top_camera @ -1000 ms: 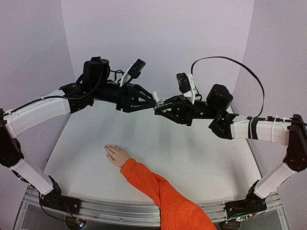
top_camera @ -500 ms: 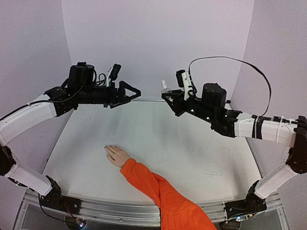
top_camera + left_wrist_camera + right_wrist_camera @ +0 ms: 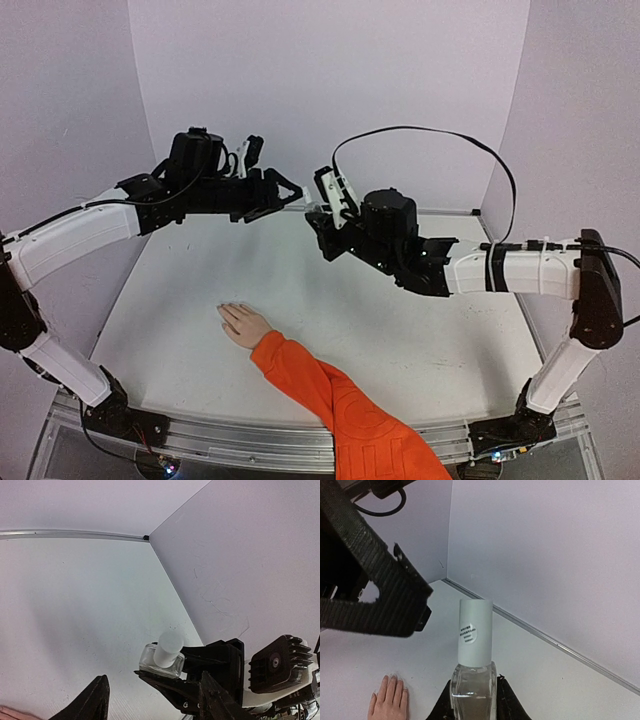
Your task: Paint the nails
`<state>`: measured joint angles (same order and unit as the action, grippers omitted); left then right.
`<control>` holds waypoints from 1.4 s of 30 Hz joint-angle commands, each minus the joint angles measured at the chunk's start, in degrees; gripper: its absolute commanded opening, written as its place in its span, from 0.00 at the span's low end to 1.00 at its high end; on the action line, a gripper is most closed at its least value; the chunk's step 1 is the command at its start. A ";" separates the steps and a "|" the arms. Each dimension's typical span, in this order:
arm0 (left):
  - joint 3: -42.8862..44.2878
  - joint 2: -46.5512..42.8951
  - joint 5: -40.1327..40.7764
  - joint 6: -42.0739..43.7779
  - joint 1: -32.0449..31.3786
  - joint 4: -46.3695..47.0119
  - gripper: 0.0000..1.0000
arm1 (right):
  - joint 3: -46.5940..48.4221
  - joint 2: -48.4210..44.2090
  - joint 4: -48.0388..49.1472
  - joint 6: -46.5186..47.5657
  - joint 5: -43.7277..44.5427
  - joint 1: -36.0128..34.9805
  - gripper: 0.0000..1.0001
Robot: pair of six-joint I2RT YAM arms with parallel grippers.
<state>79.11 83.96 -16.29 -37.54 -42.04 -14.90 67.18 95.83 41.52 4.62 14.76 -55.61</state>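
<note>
Three lilac walls, white tabletop, hand lying flat

left arm: raised | right arm: raised | pale hand: flat on table, orange sleeve

1 small bottle: clear glass body, tall white cap, round label with unreadable print; upright, clamped between the fingers of the right pincer.
1 white table: well below that pincer.
1 orange sleeve: lying on the table, below and nearward of the pincer.
3 pale lilac walls: behind and to either side of it.
</note>
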 commanded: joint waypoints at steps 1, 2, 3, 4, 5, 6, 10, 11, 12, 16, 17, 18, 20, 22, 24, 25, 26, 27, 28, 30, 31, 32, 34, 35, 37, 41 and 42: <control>4.67 1.14 1.64 0.71 -0.98 1.36 0.60 | 3.99 0.81 3.58 1.82 1.82 -0.80 0.00; 4.98 1.62 1.64 0.59 -1.02 1.36 0.59 | 4.13 0.91 3.55 1.99 1.84 -0.86 0.00; 5.48 2.21 1.55 0.40 -1.02 1.36 0.57 | 4.29 1.00 3.57 2.11 1.85 -0.98 0.00; 5.91 2.49 1.53 0.37 -1.02 1.36 0.55 | 4.42 1.09 3.49 2.22 1.85 -1.13 0.00; 6.30 2.92 1.57 0.32 -1.07 1.36 0.53 | 4.49 1.11 3.55 2.30 1.90 -1.14 0.00; 6.62 3.30 1.70 0.29 -1.11 1.36 0.50 | 4.51 1.11 3.52 2.44 1.95 -1.28 0.00; 7.34 4.14 2.38 0.54 -1.29 1.36 0.36 | 4.50 1.11 3.48 2.71 2.11 -1.63 0.00; 7.41 4.29 2.47 0.64 -1.33 1.36 0.35 | 4.46 1.07 3.48 2.75 2.08 -1.67 0.00; 7.46 4.43 2.57 0.63 -1.37 1.36 0.34 | 4.45 1.03 3.47 2.84 2.07 -1.76 0.00; 7.70 5.08 2.14 0.66 -1.62 1.36 0.23 | 4.62 1.07 3.53 2.94 2.20 -2.04 0.00; 7.72 5.19 1.81 0.63 -1.68 1.36 0.20 | 4.63 1.03 3.54 2.87 2.31 -2.00 0.00; 7.68 5.30 1.27 0.75 -1.79 1.37 0.17 | 4.75 1.02 3.57 2.66 2.45 -2.02 0.00; 7.48 5.42 -1.17 1.35 -1.97 1.44 0.10 | 4.82 0.69 3.57 2.08 2.03 -2.03 0.00; 7.50 5.86 -5.22 2.67 -1.99 1.62 0.02 | 4.22 -0.20 4.18 1.53 0.23 -1.81 0.00; 7.02 5.95 -9.76 4.72 -1.99 2.06 0.00 | 3.22 -1.69 4.84 0.81 -5.96 -1.12 0.00; 6.76 5.95 -12.31 6.29 -1.99 2.37 0.00 | 2.70 -2.67 4.94 0.08 -10.68 -0.20 0.00; 6.30 5.83 -15.10 7.90 -1.99 2.72 0.00 | 2.17 -3.74 4.97 -1.07 -17.34 1.10 0.00; 5.85 5.57 -17.98 9.54 -1.95 3.29 0.00 | 1.68 -4.74 5.16 -2.54 -25.68 2.98 0.00; 5.61 5.40 -21.27 11.70 -1.91 3.96 0.00 | 1.32 -5.52 5.75 -4.88 -35.00 5.13 0.00; 4.93 5.05 -30.05 16.19 -1.90 5.84 0.00 | 0.74 -6.16 9.24 -10.52 -56.75 9.41 0.00; 4.52 4.94 -35.17 18.63 -1.90 6.72 0.00 | 0.80 -6.07 11.93 -13.28 -65.74 10.54 0.00; 4.21 4.77 -38.88 20.53 -1.97 7.26 0.00 | 1.10 -5.69 14.59 -16.15 -73.33 11.02 0.00; 3.93 4.71 -43.51 23.57 -1.90 7.81 0.00 | 1.27 -5.11 23.65 -23.41 -81.01 11.14 0.00; 4.09 4.90 -45.48 24.44 -1.93 7.92 0.00 | 0.75 -4.95 27.90 -29.08 -82.66 11.12 0.00; 4.87 5.46 -48.09 25.26 -1.90 8.24 0.00 | -0.02 -5.15 33.13 -33.85 -83.77 11.14 0.00; 5.87 5.89 -48.19 26.19 -1.86 8.74 0.00 | -0.91 -6.26 34.17 -35.43 -82.28 11.14 0.00; 5.87 5.74 -47.47 26.09 -1.76 8.74 0.00 | -1.38 -6.61 34.15 -35.19 -81.31 11.14 0.00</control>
<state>84.09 88.05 -56.93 -12.62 -41.54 -4.47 64.73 93.21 58.43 -26.76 -59.13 -42.15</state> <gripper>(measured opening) 0.140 0.210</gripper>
